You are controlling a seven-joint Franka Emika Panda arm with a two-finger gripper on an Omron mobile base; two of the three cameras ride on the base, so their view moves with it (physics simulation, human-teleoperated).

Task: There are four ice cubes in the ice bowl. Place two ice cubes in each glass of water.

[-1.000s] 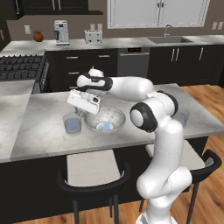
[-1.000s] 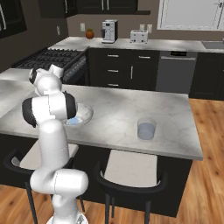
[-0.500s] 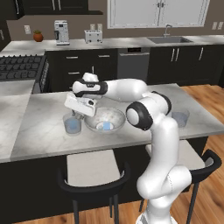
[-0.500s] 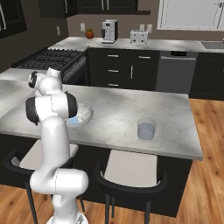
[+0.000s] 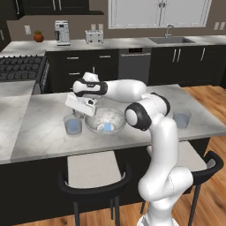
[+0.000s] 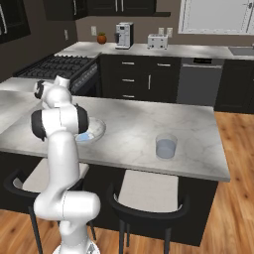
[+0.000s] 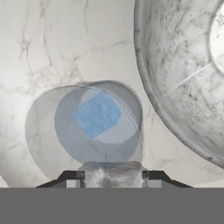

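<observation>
Marble island counter [image 5: 39, 132] | gripper [image 5: 77, 112] over left glass of water [image 5: 73, 125], fingers partly spread, held load can't tell | glass upright, ice cube [image 7: 96, 114] inside | ice bowl [image 5: 106, 121] just right, cubes inside [image 5: 107, 127] | second glass [image 6: 166, 146] far right

Home kitchen w/ stove [image 5: 20, 66], sink [image 5: 170, 40], coffee maker [image 5: 62, 32], marble island [image 6: 139, 129].

Even bright rendered light, soft shadows under counter [image 5: 39, 132] (hand view slightly blurred), no glare.
</observation>
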